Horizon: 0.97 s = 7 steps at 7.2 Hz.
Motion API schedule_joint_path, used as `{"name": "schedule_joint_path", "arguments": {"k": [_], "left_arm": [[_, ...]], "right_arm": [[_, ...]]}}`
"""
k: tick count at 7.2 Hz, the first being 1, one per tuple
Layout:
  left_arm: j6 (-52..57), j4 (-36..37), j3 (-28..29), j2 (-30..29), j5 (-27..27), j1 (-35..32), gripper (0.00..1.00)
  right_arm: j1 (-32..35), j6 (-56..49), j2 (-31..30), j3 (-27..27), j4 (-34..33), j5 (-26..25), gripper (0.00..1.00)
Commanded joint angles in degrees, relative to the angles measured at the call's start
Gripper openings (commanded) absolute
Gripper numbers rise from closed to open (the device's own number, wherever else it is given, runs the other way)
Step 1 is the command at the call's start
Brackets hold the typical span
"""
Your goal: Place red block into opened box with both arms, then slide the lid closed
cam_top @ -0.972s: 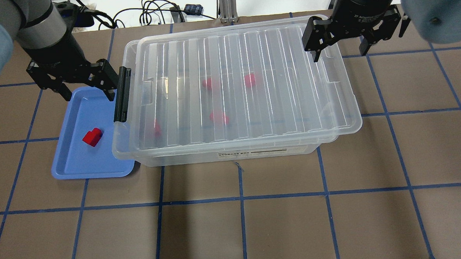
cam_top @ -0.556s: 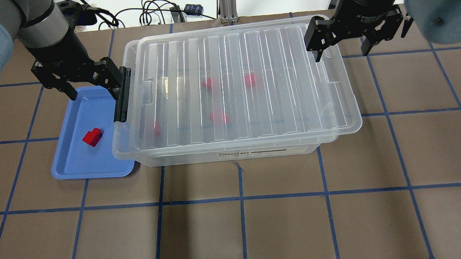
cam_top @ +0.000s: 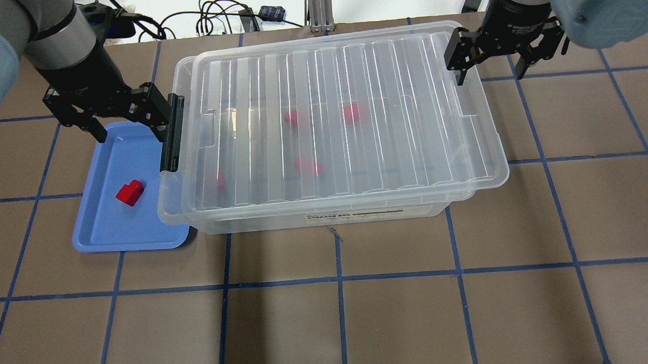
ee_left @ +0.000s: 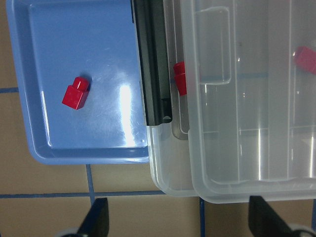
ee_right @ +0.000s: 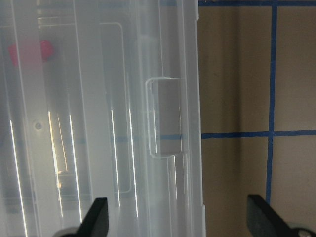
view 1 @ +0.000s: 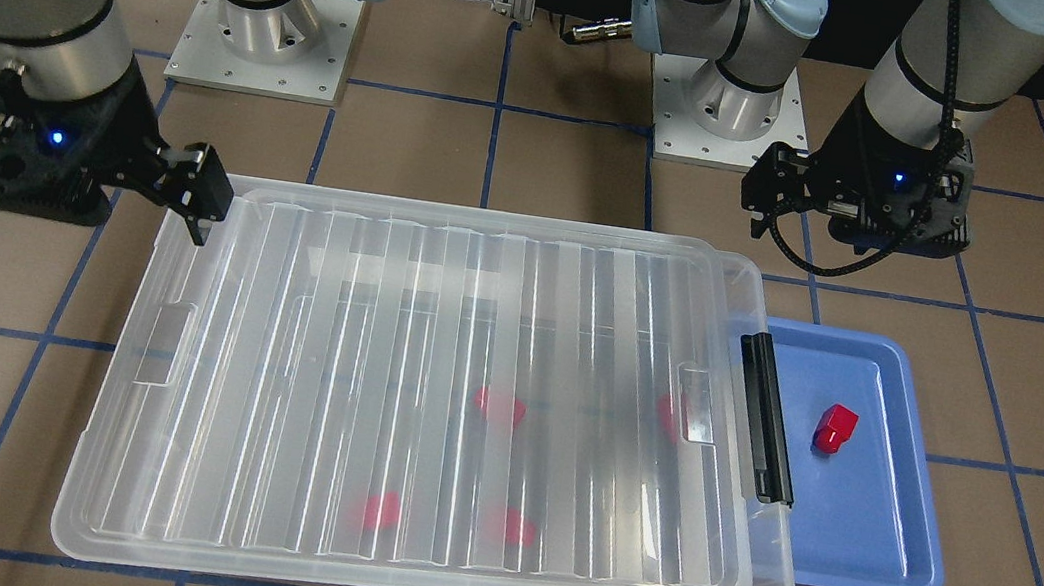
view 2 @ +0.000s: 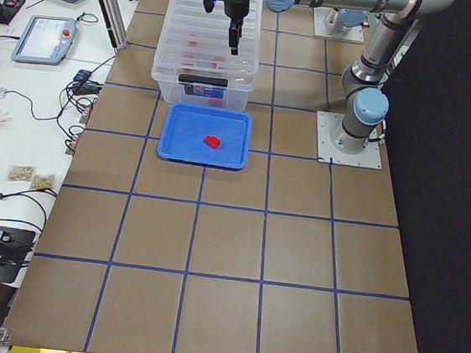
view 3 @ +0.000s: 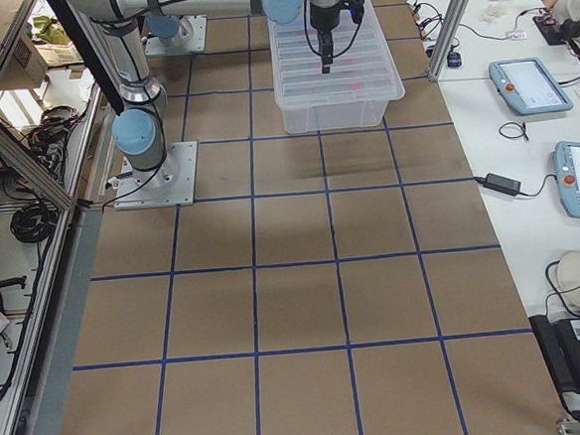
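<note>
Covering almost the whole clear plastic box (cam_top: 357,216), the ribbed translucent lid (cam_top: 386,115) looks nearly closed. Four red blocks (cam_top: 307,165) lie inside; another small red block (cam_top: 130,192) sits on the blue tray (cam_top: 105,233). The left gripper (cam_top: 130,132) and right gripper (cam_top: 490,75) hover spread, empty.

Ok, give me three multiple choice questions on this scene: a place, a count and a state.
1. The uncovered red block lies: A on the floor; B in the blue tray; C on a shelf.
2. Red blocks seen through the lid, inside the box: A two; B six; C four.
3. The left gripper is: A open, empty; B shut on a block; C shut on a cable.

B: it sits in the tray.
C: four blurred red shapes show under the lid.
A: its jaws stand apart, nothing between.
</note>
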Motion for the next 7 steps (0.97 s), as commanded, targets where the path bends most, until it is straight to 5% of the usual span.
{"name": "schedule_joint_path", "arguments": {"k": [1, 7], "left_arm": [[0.0, 0.0, -0.08, 0.06, -0.06, 0.04, 1.0], [0.0, 0.09, -0.08, -0.02, -0.06, 0.3, 1.0]], "right_arm": [[-0.52, -3.88, 6.24, -0.07, -6.47, -0.2, 1.0], [-5.09, -9.52, 9.95, 0.11, -7.9, 0.24, 1.0]]}}
